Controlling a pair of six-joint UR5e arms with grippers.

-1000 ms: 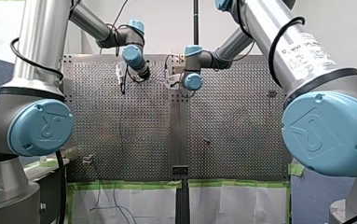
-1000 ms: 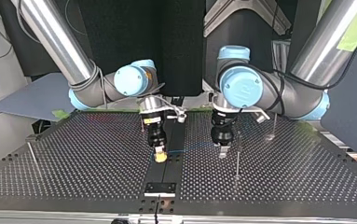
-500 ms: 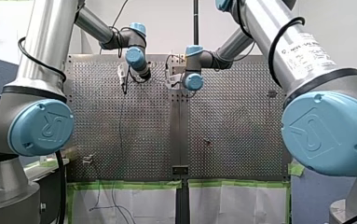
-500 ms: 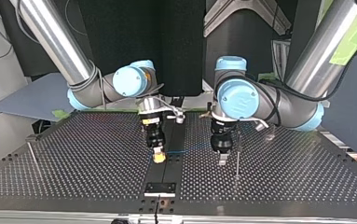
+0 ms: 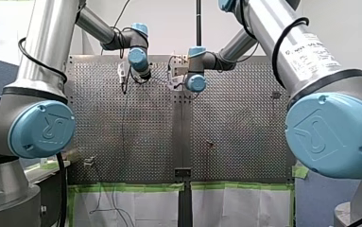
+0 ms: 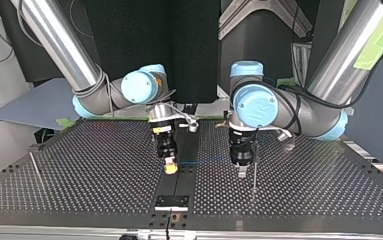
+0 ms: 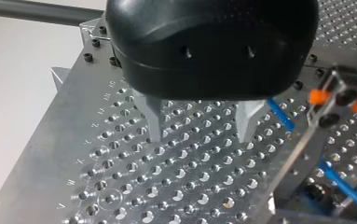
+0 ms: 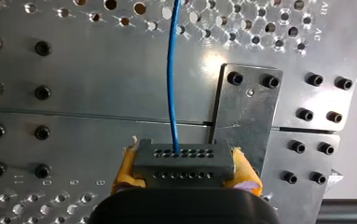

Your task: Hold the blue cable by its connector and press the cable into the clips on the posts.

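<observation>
My right pincer (image 8: 184,169) is clenched on the dark connector (image 8: 183,158), yellow pads (image 8: 126,170) on either side of it. The blue cable (image 8: 171,70) runs straight ahead of it over the tabletop (image 8: 50,116). My left pincer (image 7: 200,125) hangs released, with the cable beside it near a post (image 7: 293,156). I judge the cable light and limp, so the place to grip is the rigid connector, never the thin strand.

My left arm (image 5: 44,52) and my right arm (image 5: 287,47) are silver tubes with light-blue joint caps (image 5: 41,128); my right gripper (image 8: 185,165) has yellow pads (image 8: 126,169).
</observation>
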